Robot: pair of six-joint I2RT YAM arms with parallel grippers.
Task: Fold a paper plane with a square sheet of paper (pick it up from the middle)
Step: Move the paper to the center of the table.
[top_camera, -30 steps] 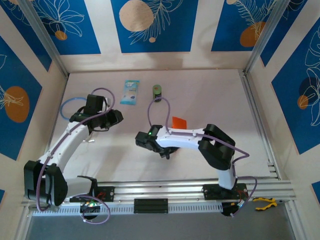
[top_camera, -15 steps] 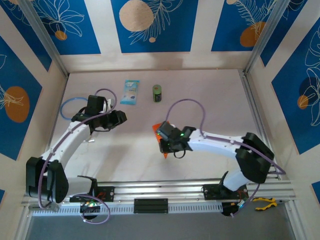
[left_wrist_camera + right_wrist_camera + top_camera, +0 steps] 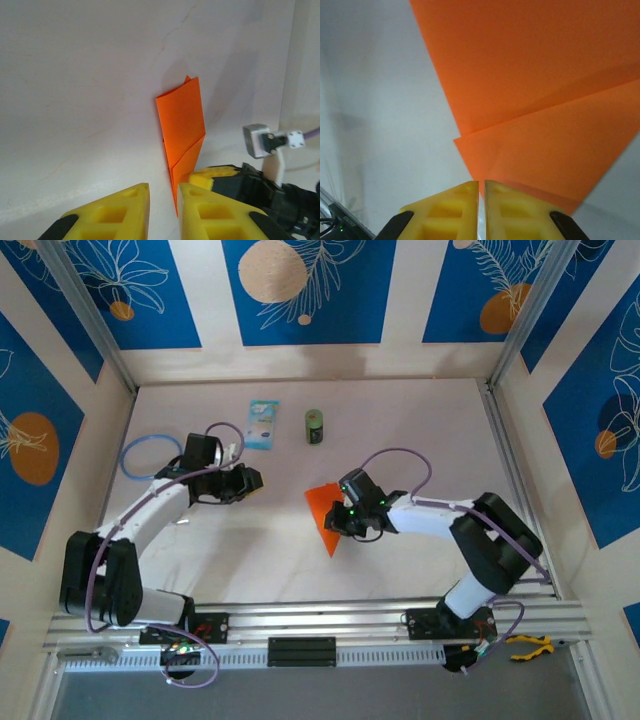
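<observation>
The orange sheet of paper (image 3: 322,505) lies on the table near the middle, folded into a narrow shape whose point faces the near edge. In the left wrist view the paper (image 3: 182,115) shows overlapping folded layers. My right gripper (image 3: 342,524) is at its right edge, jaws barely open; in its wrist view the gripper (image 3: 481,187) has its tips at the paper's (image 3: 545,75) edge, with only pale table in the slit. My left gripper (image 3: 255,480) hangs left of the paper, apart from it. Its fingers (image 3: 162,195) stand slightly open with nothing between them.
A light-blue packet (image 3: 262,424) and a small green can (image 3: 315,426) sit at the back of the table. A blue cable loop (image 3: 140,455) lies at the left. Side walls and the front rail (image 3: 320,620) bound the table.
The right arm still reaches in from the right, but its gripper has turned. The orange paper now lies further left and nearer. The left gripper has edged right.
</observation>
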